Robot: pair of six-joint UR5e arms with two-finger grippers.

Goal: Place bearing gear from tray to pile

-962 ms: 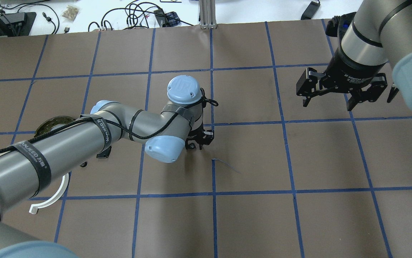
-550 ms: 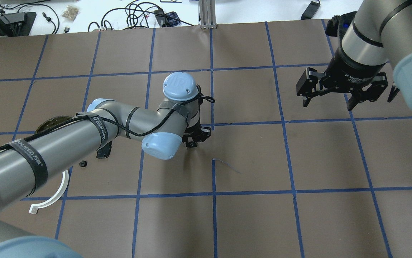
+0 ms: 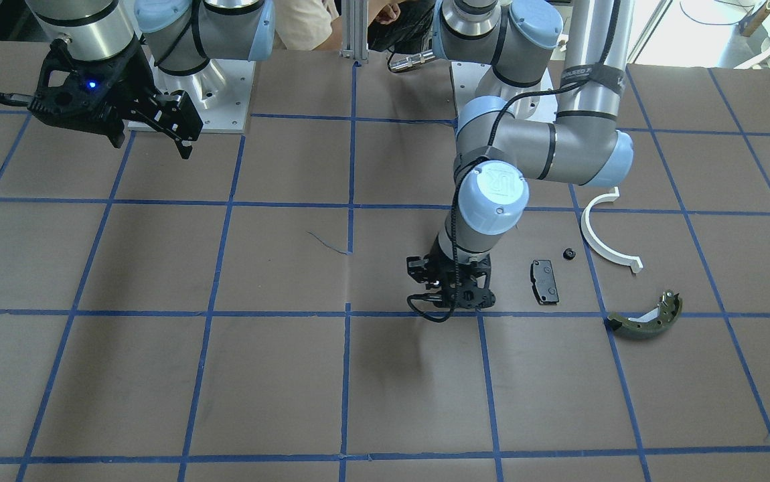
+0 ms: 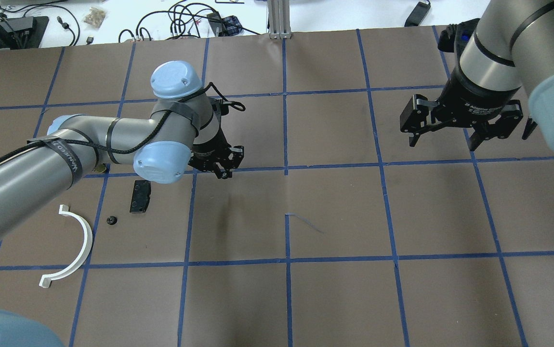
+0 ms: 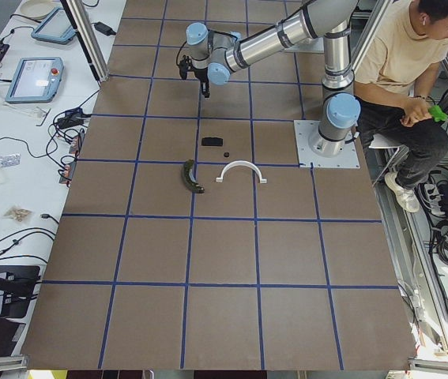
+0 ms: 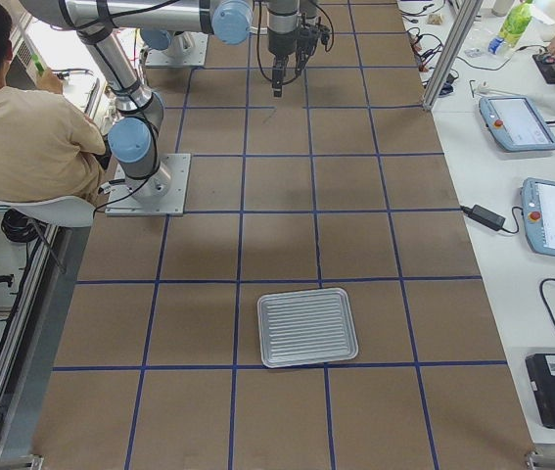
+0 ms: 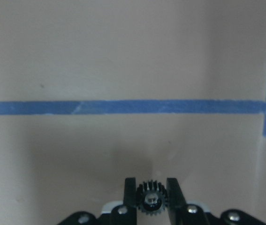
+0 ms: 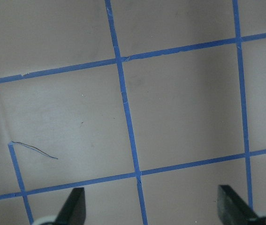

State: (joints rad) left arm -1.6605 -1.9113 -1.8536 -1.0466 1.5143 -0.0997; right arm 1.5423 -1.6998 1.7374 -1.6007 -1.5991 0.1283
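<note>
My left gripper (image 4: 222,169) (image 3: 455,298) is shut on the small black toothed bearing gear (image 7: 150,200) and hangs low over the brown mat, just right of the pile. The pile holds a white half-ring (image 4: 86,238) (image 3: 587,231), a black rectangular pad (image 4: 140,196) (image 3: 544,281) and an olive-green brake shoe (image 3: 646,320), which my left arm mostly hides in the overhead view. The ribbed metal tray (image 6: 306,326) lies far off at the table's right end. My right gripper (image 4: 443,142) (image 8: 154,211) is open and empty above the mat.
A small black nut (image 4: 111,220) (image 3: 568,253) lies between the pad and the half-ring. A thin stray wire (image 4: 306,221) lies near the mat's middle. A person (image 5: 405,63) sits behind the robot base. Cables and devices line the far table edge.
My left arm has swung left and farther from the robot with the gear, uncovering the black pad and the half-ring. The right arm has barely moved.
</note>
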